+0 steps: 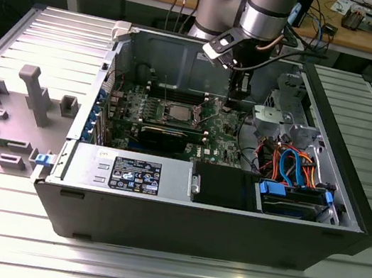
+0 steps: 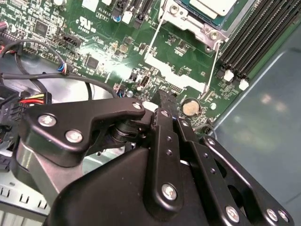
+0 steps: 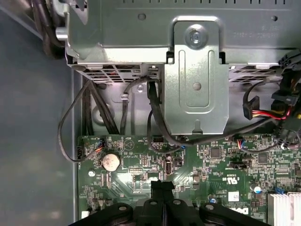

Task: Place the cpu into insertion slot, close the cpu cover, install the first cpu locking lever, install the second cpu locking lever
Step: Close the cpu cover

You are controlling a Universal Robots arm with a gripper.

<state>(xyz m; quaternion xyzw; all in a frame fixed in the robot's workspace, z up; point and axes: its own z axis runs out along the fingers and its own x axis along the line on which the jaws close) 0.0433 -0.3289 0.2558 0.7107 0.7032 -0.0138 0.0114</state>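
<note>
The cpu (image 1: 179,113) lies flat in its socket on the green motherboard (image 1: 226,135) inside the open case; in the second wrist view its silver top (image 2: 212,5) shows at the picture's edge. The silvery cpu cover (image 2: 186,18) frames it. Two thin wire levers (image 2: 153,40) (image 2: 214,63) run out from the socket's corners across the board. My gripper (image 1: 230,106) hangs low over the board on the exterior view's right of the socket, near a coin battery (image 2: 190,108). Its black fingers (image 3: 162,184) are pressed together, shut and holding nothing.
A long black expansion card (image 1: 165,135) sits in front of the socket. A metal drive cage (image 3: 195,70) with black cables (image 3: 155,117) stands beside the gripper. Memory slots (image 2: 254,33) flank the socket. Orange and blue cables (image 1: 293,165) fill the case's right side.
</note>
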